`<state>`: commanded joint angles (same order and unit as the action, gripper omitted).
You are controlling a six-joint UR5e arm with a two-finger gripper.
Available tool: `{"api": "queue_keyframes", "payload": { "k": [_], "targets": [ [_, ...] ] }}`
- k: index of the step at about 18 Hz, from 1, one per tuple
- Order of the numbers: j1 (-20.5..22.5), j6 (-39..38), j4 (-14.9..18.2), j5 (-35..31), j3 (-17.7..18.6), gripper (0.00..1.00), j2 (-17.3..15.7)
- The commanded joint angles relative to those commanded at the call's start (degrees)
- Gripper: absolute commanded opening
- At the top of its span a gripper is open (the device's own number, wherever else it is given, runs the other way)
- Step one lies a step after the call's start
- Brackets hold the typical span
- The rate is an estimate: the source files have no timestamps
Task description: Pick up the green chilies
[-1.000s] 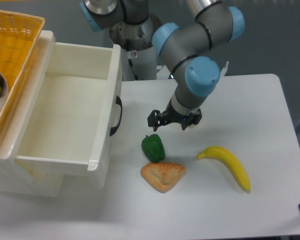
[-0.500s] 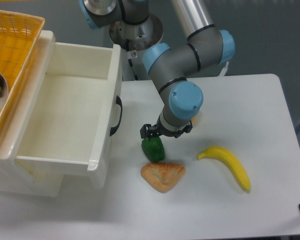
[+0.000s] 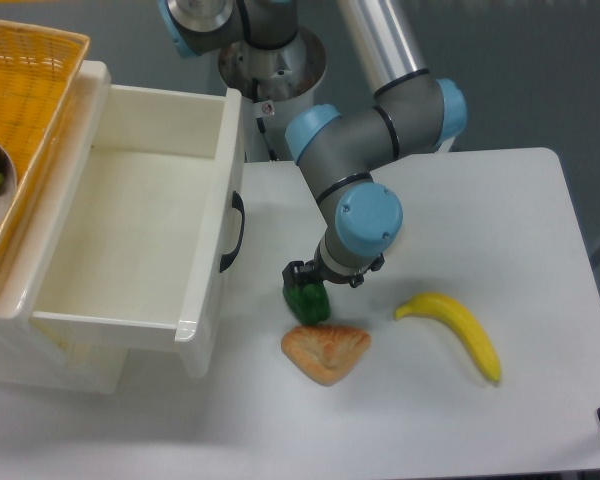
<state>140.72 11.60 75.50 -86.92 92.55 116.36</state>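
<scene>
Lowered since the earlier frame, gripper sits on the green chilies — finger spacing cannot be told. Near to far: one pastry just below the pepper, one banana, one white drawer, one basket.

A single fixed camera looks steeply down from above the bench's near edge, facing the arm's base at the far side. It stands at middling range: the white bench fills most of the picture, its right edge and rounded far corner showing. The white bin and yellow basket are cut off at left.
</scene>
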Motion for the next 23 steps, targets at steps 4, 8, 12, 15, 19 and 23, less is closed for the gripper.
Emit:
{"api": "queue_keyframes", "payload": {
  "k": [4,8,12,15,19,23],
  "targets": [
    [-0.8,-1.8,-0.3,-0.3,-0.9,1.0,1.4],
    [-0.9,-2.5,-1.0,-0.3,-1.0,1.0,1.6],
    [-1.6,-3.6,-2.2,-0.3,-0.9,1.0,2.0],
    [-2.1,-4.0,-2.2,-0.9,-0.8,1.0,2.6],
    [-2.2,-4.8,-2.2,-1.5,-0.5,1.0,2.6],
    [-2.3,-4.7,-2.4,-1.5,0.0,0.95,2.4]
  ]
}}
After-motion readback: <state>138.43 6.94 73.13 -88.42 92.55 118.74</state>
